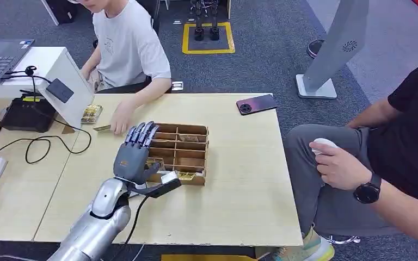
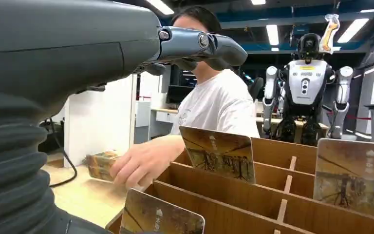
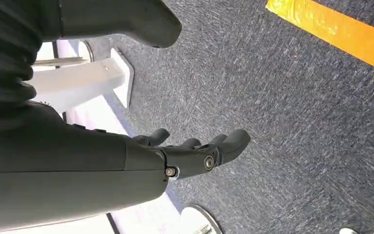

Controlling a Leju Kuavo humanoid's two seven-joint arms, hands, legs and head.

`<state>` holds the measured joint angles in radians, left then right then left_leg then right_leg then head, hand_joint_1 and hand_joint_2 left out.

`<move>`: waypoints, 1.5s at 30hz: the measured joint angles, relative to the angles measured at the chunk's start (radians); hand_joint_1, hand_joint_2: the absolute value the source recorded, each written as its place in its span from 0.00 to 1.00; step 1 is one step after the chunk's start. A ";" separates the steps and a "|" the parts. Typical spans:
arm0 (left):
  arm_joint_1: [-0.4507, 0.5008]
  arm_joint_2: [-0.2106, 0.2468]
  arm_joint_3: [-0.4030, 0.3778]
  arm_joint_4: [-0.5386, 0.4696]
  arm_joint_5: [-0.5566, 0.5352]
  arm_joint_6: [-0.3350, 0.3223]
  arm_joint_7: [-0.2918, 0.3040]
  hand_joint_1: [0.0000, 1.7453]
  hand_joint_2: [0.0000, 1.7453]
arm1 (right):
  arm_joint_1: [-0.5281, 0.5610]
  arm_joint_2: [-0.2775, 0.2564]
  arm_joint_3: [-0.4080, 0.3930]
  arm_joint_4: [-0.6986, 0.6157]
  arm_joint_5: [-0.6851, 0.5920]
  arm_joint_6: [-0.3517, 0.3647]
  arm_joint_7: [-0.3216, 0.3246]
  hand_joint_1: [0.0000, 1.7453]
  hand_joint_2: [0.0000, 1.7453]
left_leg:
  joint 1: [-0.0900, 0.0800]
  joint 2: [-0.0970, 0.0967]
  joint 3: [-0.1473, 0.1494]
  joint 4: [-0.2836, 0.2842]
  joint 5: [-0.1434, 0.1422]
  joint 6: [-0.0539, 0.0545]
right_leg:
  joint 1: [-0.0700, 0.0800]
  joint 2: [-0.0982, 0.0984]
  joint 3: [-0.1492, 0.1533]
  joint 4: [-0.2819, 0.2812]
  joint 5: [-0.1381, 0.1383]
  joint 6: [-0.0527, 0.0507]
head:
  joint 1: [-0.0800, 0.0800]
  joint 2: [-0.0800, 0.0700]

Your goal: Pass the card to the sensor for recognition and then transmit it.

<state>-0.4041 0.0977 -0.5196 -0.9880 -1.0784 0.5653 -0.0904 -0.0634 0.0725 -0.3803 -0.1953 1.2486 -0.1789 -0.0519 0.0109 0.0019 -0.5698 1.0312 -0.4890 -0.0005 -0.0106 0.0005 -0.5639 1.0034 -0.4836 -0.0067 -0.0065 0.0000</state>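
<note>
Left hand point(image 1: 135, 155) over card box point(image 1: 193, 132) west edge, fingers spread toward 12 o'clock, holding nothing. Cards point(image 2: 217, 153) upright in box slots. Right hand point(image 3: 195, 151) hangs over carpet, fingers loosely apart, empty.

Your left hand point(image 1: 135, 156) reaches forward on its silver arm, fingers straight and apart, holding nothing. Your right hand point(image 3: 195, 151) hangs low, fingers loosely spread, empty.

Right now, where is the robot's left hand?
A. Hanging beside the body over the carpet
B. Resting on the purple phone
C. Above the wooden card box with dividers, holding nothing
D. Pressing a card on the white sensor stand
C: in the head view the left hand hovers with fingers spread over the wooden card box, no card in it.
</note>
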 joint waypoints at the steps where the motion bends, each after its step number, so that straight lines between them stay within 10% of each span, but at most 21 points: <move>1: 0.000 0.000 0.001 -0.002 0.002 0.000 -0.002 0.00 1.00 | 0.000 0.000 0.000 0.000 0.000 0.000 0.000 0.00 1.00 | 0.000 0.000 0.000 0.000 0.000 0.000 | 0.000 0.000 0.000 0.000 0.000 0.000 | 0.000 0.000; 27: 0.010 0.087 0.002 -0.288 0.045 -0.132 -0.032 0.00 1.00 | 0.007 0.000 0.000 0.000 -0.010 -0.011 -0.010 0.00 1.00 | 0.000 0.000 0.000 0.000 0.000 0.000 | 0.000 0.000 0.000 0.000 0.000 0.000 | 0.000 0.000; 45: 0.011 0.089 -0.007 -0.251 -0.018 -0.161 0.007 0.00 1.00 | 0.006 0.000 0.000 0.000 0.002 -0.009 -0.001 0.00 1.00 | 0.000 0.000 0.000 0.000 0.000 0.000 | 0.000 0.000 0.000 0.000 0.000 0.000 | 0.000 0.000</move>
<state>-0.3931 0.1869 -0.5268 -1.2387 -1.0967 0.4044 -0.0839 -0.0571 0.0725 -0.3803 -0.1953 1.2505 -0.1881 -0.0530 0.0109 0.0020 -0.5698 1.0312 -0.4890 -0.0005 -0.0106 0.0006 -0.5642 1.0035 -0.4837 -0.0067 -0.0065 0.0000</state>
